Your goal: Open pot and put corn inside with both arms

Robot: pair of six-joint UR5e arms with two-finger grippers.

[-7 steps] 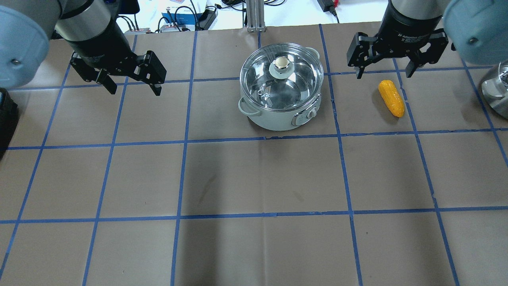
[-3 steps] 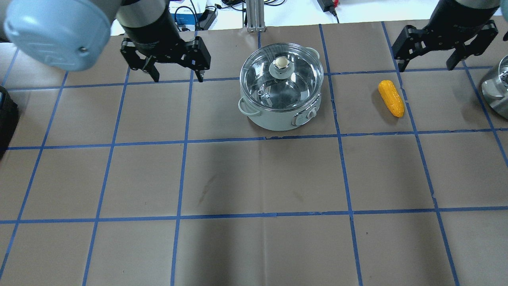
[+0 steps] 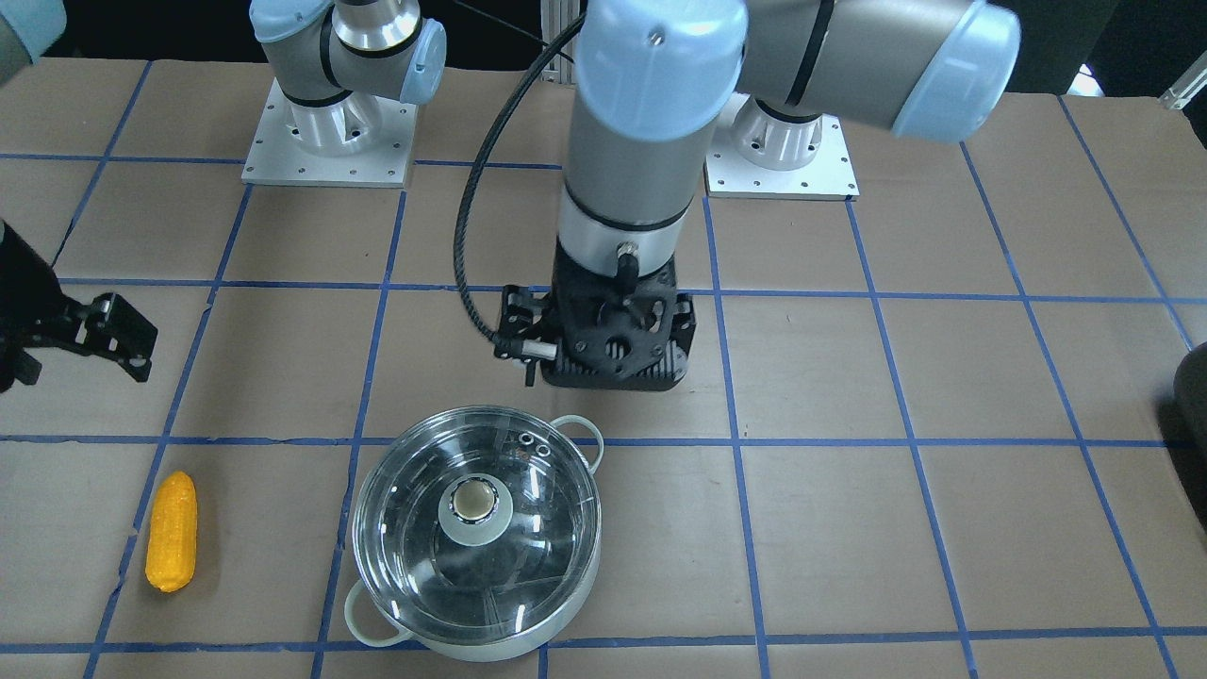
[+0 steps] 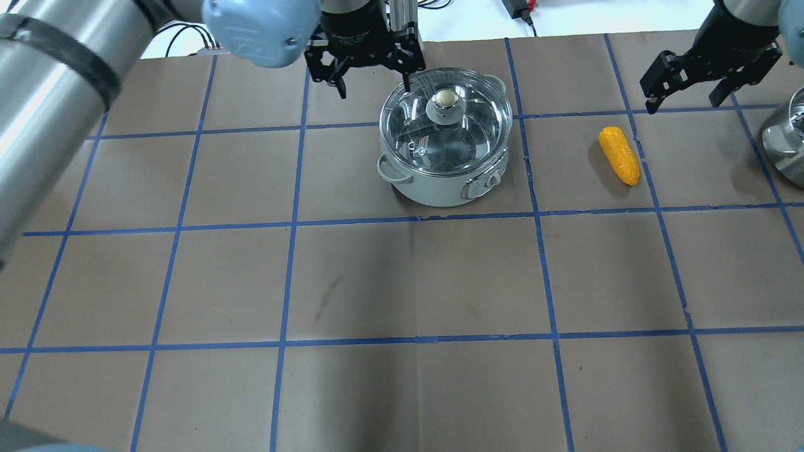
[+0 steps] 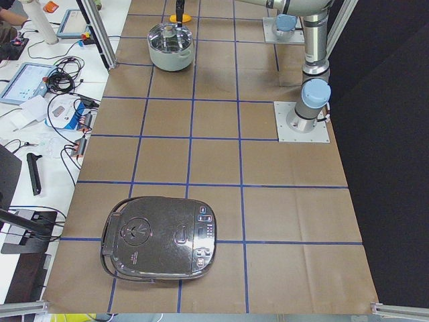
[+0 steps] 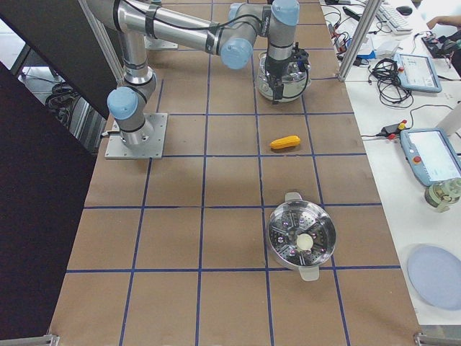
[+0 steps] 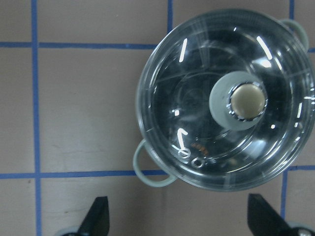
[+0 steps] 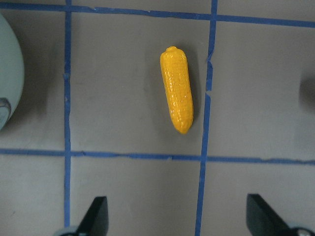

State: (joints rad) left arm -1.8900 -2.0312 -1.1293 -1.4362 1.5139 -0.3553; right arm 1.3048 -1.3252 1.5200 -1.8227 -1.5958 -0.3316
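The steel pot point(image 4: 440, 188) stands at the table's far middle, its glass lid point(image 4: 468, 125) on and the pale knob point(image 4: 445, 98) on top. The yellow-orange corn point(image 4: 619, 155) lies on the paper to the pot's right. My left gripper point(image 4: 375, 90) is open and empty, just behind the pot's far-left rim. In the left wrist view the lid's knob point(image 7: 247, 101) sits ahead of the open fingertips point(image 7: 96, 219). My right gripper point(image 4: 683, 103) is open and empty, behind and right of the corn. The right wrist view shows the corn point(image 8: 177, 96) ahead of it.
A second steel pot with a steamer insert point(image 6: 301, 241) stands at the table's right end, also at the overhead view's right edge point(image 4: 785, 144). A dark rice cooker point(image 5: 161, 238) sits at the left end. Brown paper with blue tape lines covers the table point(image 4: 408, 282).
My left gripper has swung right from the far left to just behind the pot. My right gripper has moved right and away from the corn. Pot and corn have not moved.
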